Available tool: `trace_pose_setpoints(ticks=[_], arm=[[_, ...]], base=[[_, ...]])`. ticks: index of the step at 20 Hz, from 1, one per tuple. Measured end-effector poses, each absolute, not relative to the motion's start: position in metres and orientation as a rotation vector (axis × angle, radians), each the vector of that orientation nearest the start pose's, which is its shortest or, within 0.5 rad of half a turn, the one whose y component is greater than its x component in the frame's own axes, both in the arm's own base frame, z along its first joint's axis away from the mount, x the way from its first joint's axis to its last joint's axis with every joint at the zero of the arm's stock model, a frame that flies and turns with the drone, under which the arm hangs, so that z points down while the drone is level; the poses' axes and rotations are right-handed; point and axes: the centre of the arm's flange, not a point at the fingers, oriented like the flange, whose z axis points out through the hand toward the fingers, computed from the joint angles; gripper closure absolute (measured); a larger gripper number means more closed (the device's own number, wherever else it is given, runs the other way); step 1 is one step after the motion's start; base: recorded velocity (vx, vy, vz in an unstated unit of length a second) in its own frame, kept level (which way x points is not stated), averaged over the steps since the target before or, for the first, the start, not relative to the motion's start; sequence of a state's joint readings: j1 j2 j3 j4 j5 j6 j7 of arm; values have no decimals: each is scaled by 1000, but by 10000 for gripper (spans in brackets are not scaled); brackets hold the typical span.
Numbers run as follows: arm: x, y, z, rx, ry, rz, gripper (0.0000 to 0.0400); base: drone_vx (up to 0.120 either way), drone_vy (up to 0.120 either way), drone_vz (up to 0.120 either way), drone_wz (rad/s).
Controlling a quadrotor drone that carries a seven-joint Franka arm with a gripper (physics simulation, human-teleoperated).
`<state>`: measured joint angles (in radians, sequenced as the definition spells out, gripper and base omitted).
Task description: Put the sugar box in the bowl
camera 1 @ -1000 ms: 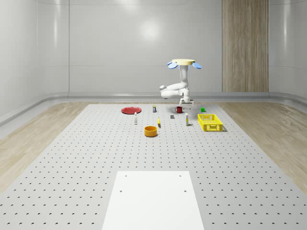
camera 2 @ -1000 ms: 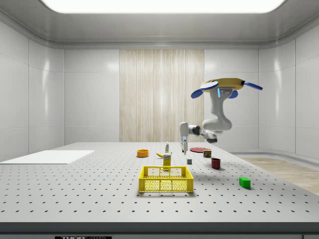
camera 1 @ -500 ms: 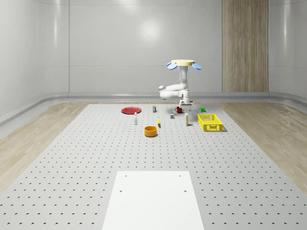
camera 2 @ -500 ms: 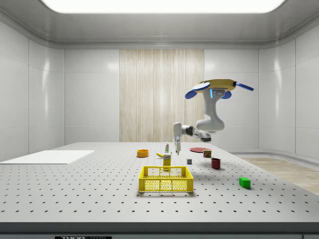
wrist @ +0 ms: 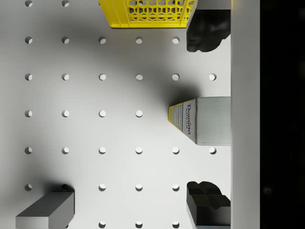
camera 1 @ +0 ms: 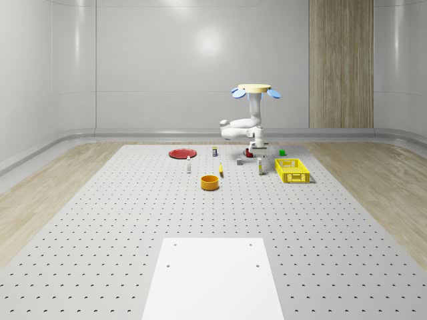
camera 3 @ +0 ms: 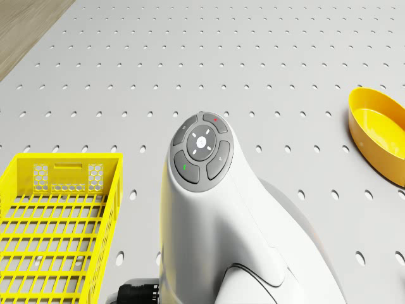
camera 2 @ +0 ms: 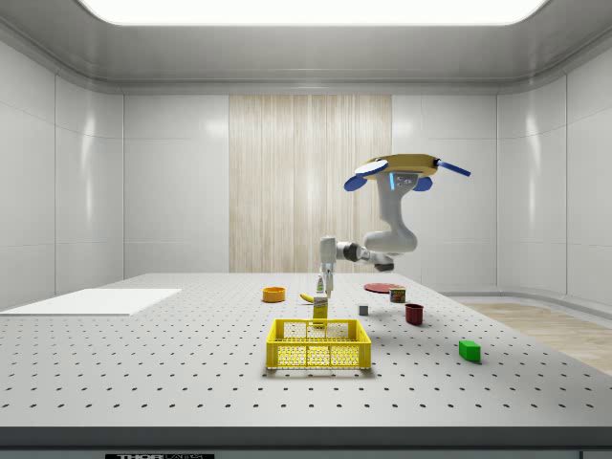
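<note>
The sugar box (wrist: 200, 120), yellow and white with "Domino" on it, stands upright on the perforated table, seen also as the sugar box (camera 1: 260, 167) and the sugar box (camera 2: 320, 308). My gripper (wrist: 207, 119) hangs straight above it, open, one dark fingertip (wrist: 207, 31) on each side and clear of the box. The gripper (camera 2: 328, 285) points down just over the box top. The orange bowl (camera 1: 210, 182) sits apart, to the whole-scene view's left of the box, and appears as the bowl (camera 3: 380, 136). The drone (camera 1: 255, 90) hovers high over the table's far part.
A yellow basket (camera 1: 292, 171) stands close beside the sugar box, its corner (wrist: 147, 12) near one finger. A grey block (wrist: 45, 210), a red mug (camera 2: 414, 313), a green cube (camera 2: 469, 350), a red plate (camera 1: 181, 153) and a white slab (camera 1: 213, 277) also lie on the table.
The drone and arm have shifted toward the side view's left. The gripper has come from beside the grey block to directly over the sugar box.
</note>
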<state>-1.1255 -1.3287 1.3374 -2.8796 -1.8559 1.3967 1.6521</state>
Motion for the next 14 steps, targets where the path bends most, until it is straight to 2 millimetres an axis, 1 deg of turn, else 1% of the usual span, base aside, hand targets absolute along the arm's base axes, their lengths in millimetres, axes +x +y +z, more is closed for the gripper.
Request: trace_pose_setpoints(ticks=[1,3,5,7,10,14], arm=[[307,0,491,1,-2,785,0],[307,0,491,1,-2,785,0],[307,0,491,1,-2,785,0],[307,0,491,1,-2,785,0],[307,0,491,1,-2,785,0],[307,0,493,1,-2,785,0]], base=[[120,-80,0,0],[120,0,0,0],[0,0,0,0],[100,0,0,0],[0,0,-107,0],[0,0,0,0]])
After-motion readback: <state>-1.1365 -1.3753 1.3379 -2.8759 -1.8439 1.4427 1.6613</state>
